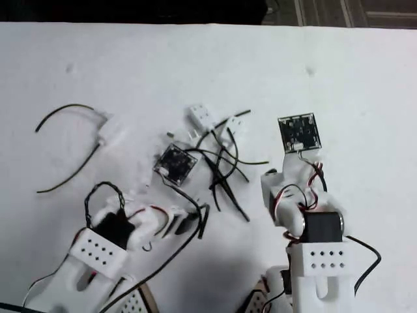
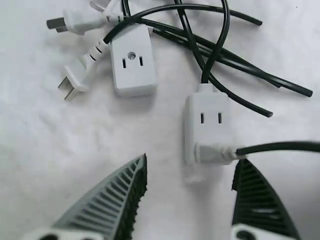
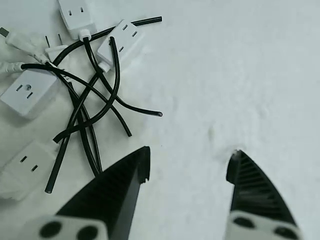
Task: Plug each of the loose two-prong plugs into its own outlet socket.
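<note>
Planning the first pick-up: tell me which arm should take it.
Left, probably. The left gripper, open, sits right at an outlet socket, with a loose two-prong plug just beyond. The right gripper, also open, hangs over bare table beside the cable pile.

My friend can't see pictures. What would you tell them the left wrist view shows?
The left gripper hangs open close to a white outlet socket on the white table. Beyond it lie a second socket, a loose two-prong plug, a second plug and tangled black cords.
</note>
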Motion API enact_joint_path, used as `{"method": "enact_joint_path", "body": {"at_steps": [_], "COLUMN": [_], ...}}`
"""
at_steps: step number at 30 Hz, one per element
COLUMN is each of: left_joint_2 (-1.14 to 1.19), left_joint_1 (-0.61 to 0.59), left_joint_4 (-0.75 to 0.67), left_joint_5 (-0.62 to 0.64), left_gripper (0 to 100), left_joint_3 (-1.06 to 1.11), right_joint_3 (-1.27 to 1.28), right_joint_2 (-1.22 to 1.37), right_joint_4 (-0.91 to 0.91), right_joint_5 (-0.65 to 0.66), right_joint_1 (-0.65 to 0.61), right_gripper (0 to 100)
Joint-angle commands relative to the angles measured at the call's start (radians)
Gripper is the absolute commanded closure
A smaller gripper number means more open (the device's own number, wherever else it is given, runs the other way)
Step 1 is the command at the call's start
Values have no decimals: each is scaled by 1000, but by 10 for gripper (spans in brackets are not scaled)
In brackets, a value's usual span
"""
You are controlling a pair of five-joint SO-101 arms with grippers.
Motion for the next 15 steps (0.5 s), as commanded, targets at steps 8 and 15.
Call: {"method": "enact_joint_path", "body": {"at_steps": [8,15], "left_joint_2": [-12,-13], "left_joint_1": [183,182], "left_joint_4": [-143,-203], "left_joint_5": [127,123], "left_gripper": [726,904], "left_joint_3": [80,94], "right_joint_3": [-3,-3], "right_joint_2": [4,4], "right_joint_4": [-13,-12], "right_joint_5": [0,0], "right_joint_1": [7,7], "right_gripper": [755,755]}}
